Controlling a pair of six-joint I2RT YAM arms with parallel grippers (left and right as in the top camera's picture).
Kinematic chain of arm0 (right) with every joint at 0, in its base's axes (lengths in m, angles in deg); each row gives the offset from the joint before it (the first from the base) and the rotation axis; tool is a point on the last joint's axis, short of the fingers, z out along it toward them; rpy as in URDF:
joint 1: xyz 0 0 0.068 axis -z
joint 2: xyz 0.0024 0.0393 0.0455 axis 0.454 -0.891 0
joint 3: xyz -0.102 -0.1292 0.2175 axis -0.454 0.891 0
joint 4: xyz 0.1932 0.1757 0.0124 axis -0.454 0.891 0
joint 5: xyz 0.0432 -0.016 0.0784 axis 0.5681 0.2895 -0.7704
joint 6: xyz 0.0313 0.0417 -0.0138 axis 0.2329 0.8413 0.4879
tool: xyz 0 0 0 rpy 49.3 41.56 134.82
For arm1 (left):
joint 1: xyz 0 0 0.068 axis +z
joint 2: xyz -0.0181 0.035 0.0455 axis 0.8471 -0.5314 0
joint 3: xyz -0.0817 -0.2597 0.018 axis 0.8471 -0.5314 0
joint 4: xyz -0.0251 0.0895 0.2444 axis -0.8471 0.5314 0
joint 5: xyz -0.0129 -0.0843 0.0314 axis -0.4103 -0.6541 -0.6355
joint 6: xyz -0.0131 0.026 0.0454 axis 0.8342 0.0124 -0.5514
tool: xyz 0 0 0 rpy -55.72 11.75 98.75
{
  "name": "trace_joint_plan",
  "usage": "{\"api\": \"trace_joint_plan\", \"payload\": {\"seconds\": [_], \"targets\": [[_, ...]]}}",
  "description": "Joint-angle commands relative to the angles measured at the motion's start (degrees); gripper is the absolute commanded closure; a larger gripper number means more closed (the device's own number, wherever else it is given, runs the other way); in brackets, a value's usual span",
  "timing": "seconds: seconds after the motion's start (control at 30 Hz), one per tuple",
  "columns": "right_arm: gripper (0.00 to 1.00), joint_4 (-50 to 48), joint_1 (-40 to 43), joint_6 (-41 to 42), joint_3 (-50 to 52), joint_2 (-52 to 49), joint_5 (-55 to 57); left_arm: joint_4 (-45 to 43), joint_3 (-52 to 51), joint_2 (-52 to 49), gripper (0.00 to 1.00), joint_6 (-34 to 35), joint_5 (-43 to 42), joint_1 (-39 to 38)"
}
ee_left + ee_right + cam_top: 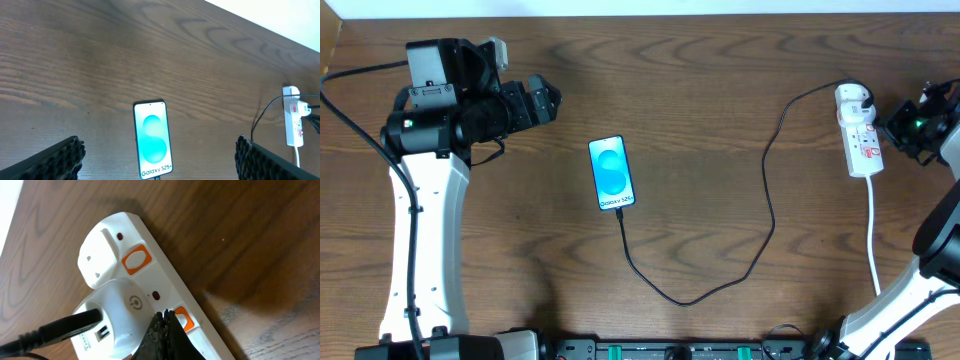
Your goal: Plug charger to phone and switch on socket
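Well, right pincer pinched closed, empty, orange switch of the socket at its tip; left pincer wide apart, empty, phone just ahead.

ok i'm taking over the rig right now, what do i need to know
left claw: open, empty, away from the phone.
right claw: shut, tips at the orange switch on the socket, beside the white plug.
done: charger cable runs to the phone's bottom edge, plug sits in the socket.
left: press that switch; can't tell if it's on yet.
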Motion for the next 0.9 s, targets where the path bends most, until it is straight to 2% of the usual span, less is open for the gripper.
{"api": "trace_joint_plan", "payload": {"seconds": [0.0, 0.87], "targets": [[0.99, -0.17, -0.85, 0.85, -0.94, -2.23, -0.15, 0.11, 0.20, 0.35, 0.02, 0.35, 0.72, 0.17], [0.99, 4.42, -4.94, 2.36, -0.90, -2.84, 1.79, 0.11, 0.20, 0.35, 0.02, 0.33, 0.72, 0.17]]}}
